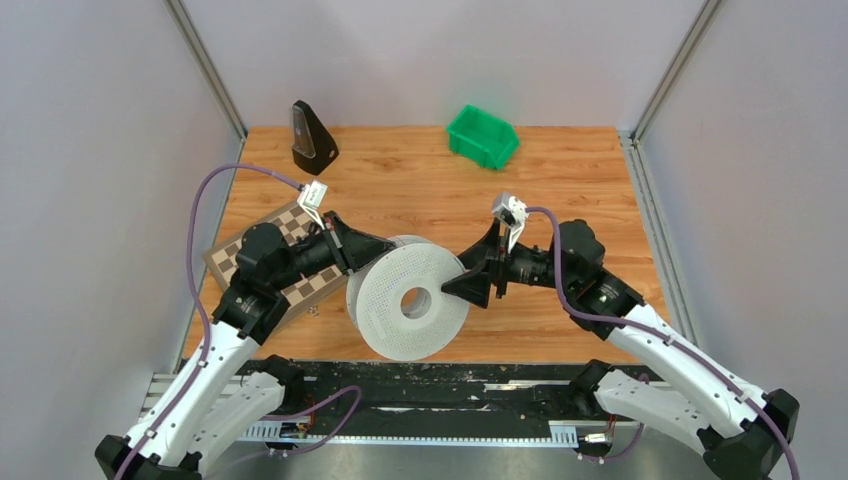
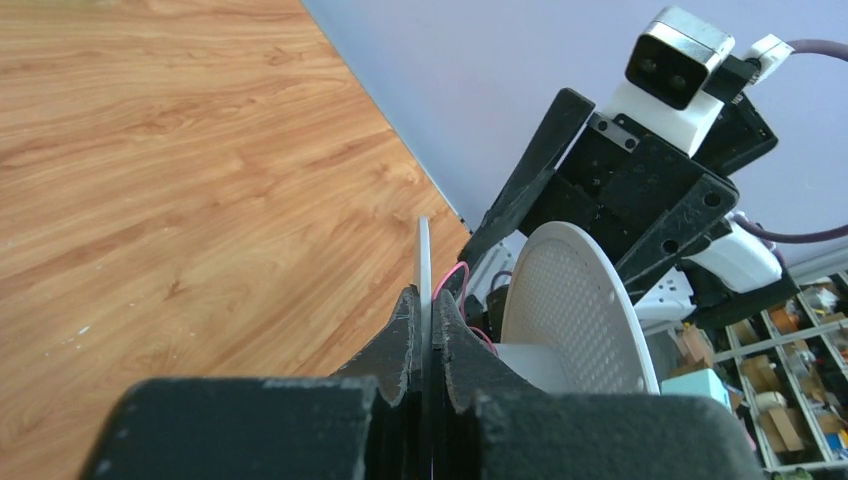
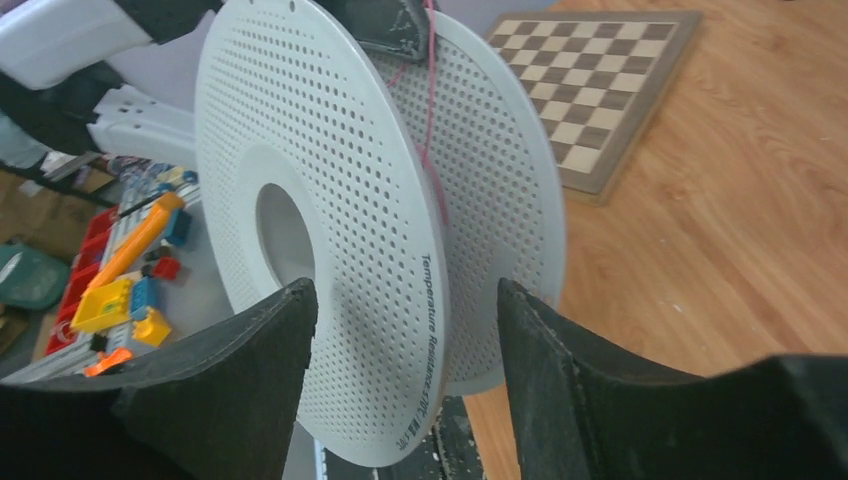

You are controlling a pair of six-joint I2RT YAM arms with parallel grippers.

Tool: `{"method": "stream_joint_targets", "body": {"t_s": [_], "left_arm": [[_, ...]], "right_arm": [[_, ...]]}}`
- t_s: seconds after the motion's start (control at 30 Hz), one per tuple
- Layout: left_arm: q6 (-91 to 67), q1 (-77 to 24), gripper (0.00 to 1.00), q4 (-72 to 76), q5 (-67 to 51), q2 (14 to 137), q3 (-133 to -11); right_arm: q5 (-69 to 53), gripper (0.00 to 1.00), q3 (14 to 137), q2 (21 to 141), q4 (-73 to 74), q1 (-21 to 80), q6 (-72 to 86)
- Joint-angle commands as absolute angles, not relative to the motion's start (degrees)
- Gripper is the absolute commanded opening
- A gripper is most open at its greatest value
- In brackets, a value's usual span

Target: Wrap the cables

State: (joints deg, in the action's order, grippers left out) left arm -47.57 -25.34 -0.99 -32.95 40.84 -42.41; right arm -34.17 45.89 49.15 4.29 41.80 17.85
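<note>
The left gripper (image 2: 425, 320) is clamping shut on the far disc's rim of the grey reel (image 1: 412, 300), holding it on edge at the near side of the table (image 1: 600, 180), between both arms. The right gripper (image 3: 402, 300) is straddling the near disc, jaws apart, gripping nothing. Winding the thin pink strand (image 3: 432, 120) well is likely requiring a steady left hold and even turns, strand taut between the 2 discs. The reel's axis is lying roughly level, centre hole facing the arms' bases.

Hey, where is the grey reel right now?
Top view: the grey reel is centre front of the table, with the left claw shut on one disc and the open right claw straddling the other disc's rim.
</note>
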Motion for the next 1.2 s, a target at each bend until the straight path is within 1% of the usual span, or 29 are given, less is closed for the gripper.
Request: {"method": "stream_joint_targets", "body": {"t_s": [0.0,0.07,0.13,0.2,0.3,0.33,0.47,0.7,1.07,1.17], "left_arm": [[-50.2,-24.9,0.0,4.9,-36.0,40.4,-42.5],[-49.9,-24.9,0.0,5.0,-36.0,40.4,-42.5],[-49.7,-24.8,0.0,5.0,-35.9,40.3,-42.3],[-49.8,-24.7,0.0,5.0,-35.8,40.2,-42.1],[-49.5,-24.4,0.01,3.6,-36.0,39.7,-41.9],[-49.4,-24.4,0.03,3.1,-36.2,39.4,-41.8],[-48.9,-24.3,0.13,1.6,-36.7,38.1,-40.7],[-46.9,-24.3,0.23,0.3,-36.7,36.1,-39.9],[-45.2,-24.3,0.29,-1.7,-37.2,34.9,-37.2],[-44.5,-24.3,0.32,-2.2,-36.7,34.8,-37.2]], "right_arm": [[-43.7,0.61,44.3,50.2,-7.0,41.5,22.9],[-44.6,0.51,42.8,50.7,-10.6,41.5,25.5],[-44.6,0.39,41.7,50.8,-12.9,41.4,27.5],[-43.4,0.22,41.5,50.2,-13.2,40.8,28.2],[-40.9,0.01,41.6,48.2,-11.9,38.2,27.8],[-40.7,0.0,41.6,47.6,-11.7,37.0,27.8],[-39.4,0.0,40.9,45.3,-12.8,34.1,27.4],[-43.3,0.0,38.9,45.9,-19.7,32.9,32.2],[-44.5,0.0,38.5,47.6,-20.4,28.9,35.7],[-45.6,0.0,38.1,47.8,-21.4,27.8,36.2]]}}
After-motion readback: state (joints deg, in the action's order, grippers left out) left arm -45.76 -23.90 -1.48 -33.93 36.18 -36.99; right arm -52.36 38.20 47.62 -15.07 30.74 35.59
